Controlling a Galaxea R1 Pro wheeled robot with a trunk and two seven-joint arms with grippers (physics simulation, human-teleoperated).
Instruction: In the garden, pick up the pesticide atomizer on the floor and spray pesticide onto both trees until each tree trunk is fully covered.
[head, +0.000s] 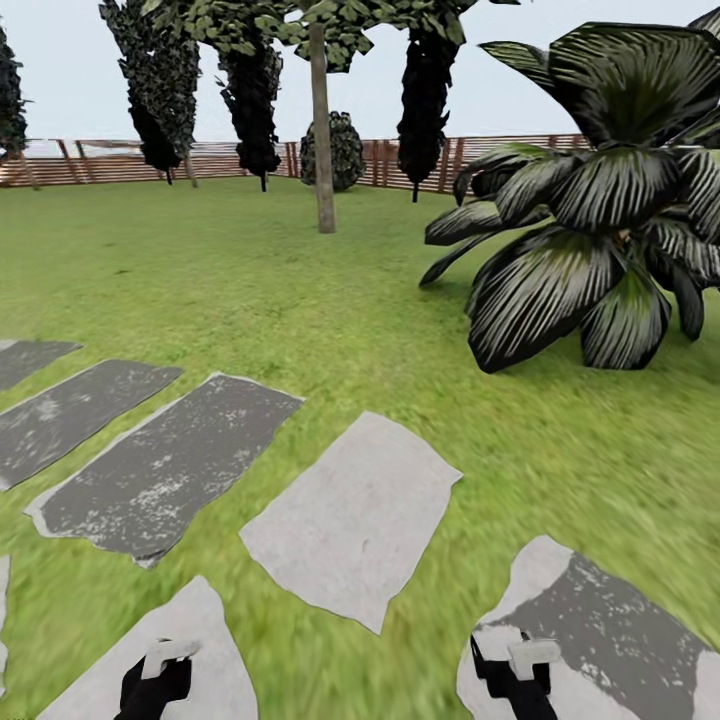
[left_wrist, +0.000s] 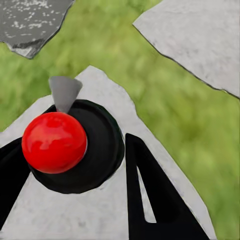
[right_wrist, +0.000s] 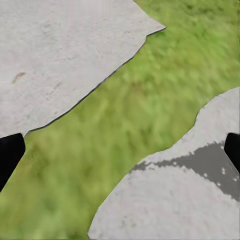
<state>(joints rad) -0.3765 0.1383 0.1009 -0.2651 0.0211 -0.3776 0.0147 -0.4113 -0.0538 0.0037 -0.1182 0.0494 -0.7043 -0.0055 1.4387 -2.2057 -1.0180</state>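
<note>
The pesticide atomizer (left_wrist: 75, 150), a round black body with a red ball on top and a grey nozzle, sits between the black fingers (left_wrist: 150, 190) of my left gripper (left_wrist: 72, 147), which is shut on it above a pale slab. In the head view the left gripper (head: 152, 688) hangs low at the frame's lower edge. My right gripper (head: 515, 680) is open, with its fingers (right_wrist: 10, 155) far apart over grass and nothing between them. One tree with a pale grey-brown trunk (head: 322, 130) stands far ahead on the lawn.
Grey paving slabs (head: 350, 520) cross the lawn in front of me. A big striped broad-leaved bush (head: 590, 230) fills the right side. Dark columnar trees (head: 250, 100) and a brown slat fence (head: 100, 160) line the far edge. Open grass (head: 250, 290) leads toward the tree.
</note>
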